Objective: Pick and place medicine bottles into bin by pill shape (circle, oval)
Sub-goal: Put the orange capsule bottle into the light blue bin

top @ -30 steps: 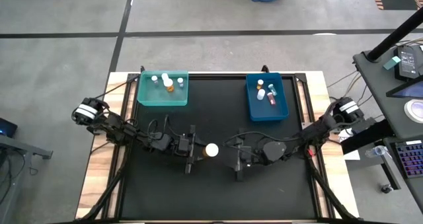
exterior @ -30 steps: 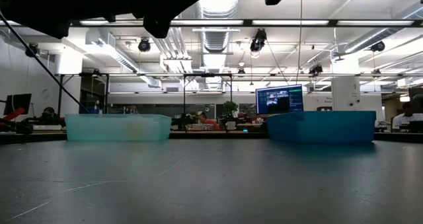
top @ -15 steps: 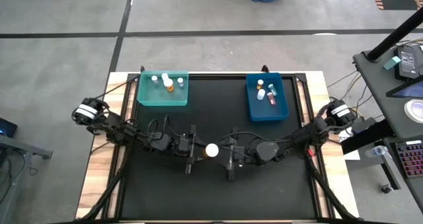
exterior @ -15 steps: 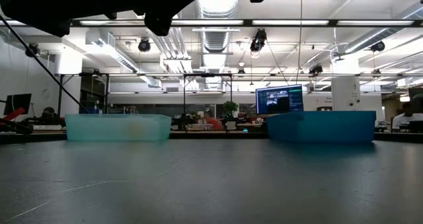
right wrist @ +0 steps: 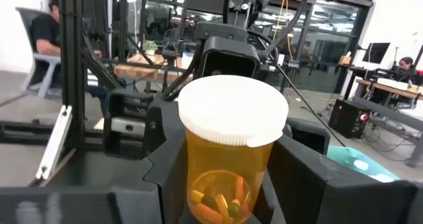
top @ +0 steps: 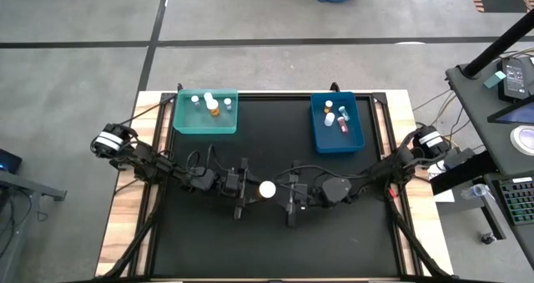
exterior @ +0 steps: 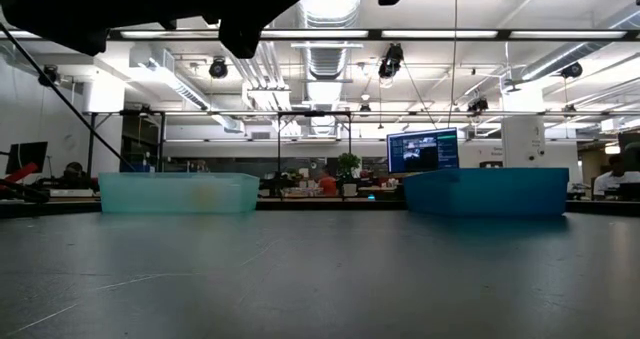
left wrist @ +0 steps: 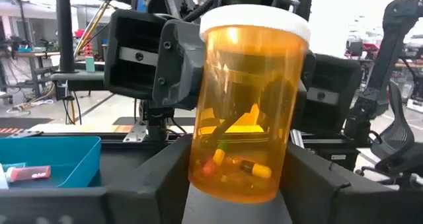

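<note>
Above the table's [top: 209, 241] middle, an amber bottle [top: 267, 189] with a white cap hangs between both grippers — the left gripper [top: 242, 189] on one side, the right gripper [top: 289, 201] on the other. Each wrist view shows its own dark fingers [left wrist: 155, 178] flanking the bottle's body, pinching it. Oval capsules lie inside. No label or writing is readable. Other bottles [top: 209, 103] sit in the teal bin [top: 205, 126] and blue bin [top: 338, 141].

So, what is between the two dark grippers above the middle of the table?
An amber medicine bottle with a white cap, between the left gripper and right gripper, seen in the high view.
</note>
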Controlling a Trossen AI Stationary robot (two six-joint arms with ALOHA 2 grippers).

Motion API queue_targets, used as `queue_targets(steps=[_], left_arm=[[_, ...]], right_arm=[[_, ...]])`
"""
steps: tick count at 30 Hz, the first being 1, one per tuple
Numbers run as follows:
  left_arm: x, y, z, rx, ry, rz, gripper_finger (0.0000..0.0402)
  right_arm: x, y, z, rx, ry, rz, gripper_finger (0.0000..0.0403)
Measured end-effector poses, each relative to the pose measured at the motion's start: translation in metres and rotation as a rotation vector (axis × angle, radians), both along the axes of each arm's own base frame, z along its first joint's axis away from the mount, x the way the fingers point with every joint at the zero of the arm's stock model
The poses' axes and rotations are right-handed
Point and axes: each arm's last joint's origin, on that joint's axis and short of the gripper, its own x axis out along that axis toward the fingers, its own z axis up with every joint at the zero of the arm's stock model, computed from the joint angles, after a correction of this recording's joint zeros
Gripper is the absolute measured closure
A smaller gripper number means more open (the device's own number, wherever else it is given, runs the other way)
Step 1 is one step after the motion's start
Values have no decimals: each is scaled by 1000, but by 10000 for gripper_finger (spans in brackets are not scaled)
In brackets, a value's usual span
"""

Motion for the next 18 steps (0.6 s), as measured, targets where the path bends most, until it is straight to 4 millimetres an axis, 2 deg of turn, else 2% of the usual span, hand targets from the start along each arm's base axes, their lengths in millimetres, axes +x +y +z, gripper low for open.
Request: queue_targets(steps=[9, 18], left_arm=[[0, 1, -1, -4, 4, 14, 134], [-1, 2, -6, 30, 38, 46, 125]], right_arm=[[-7, -3, 5, -61, 107, 1, 227], [-37, -16, 20, -50, 354, -6, 227]])
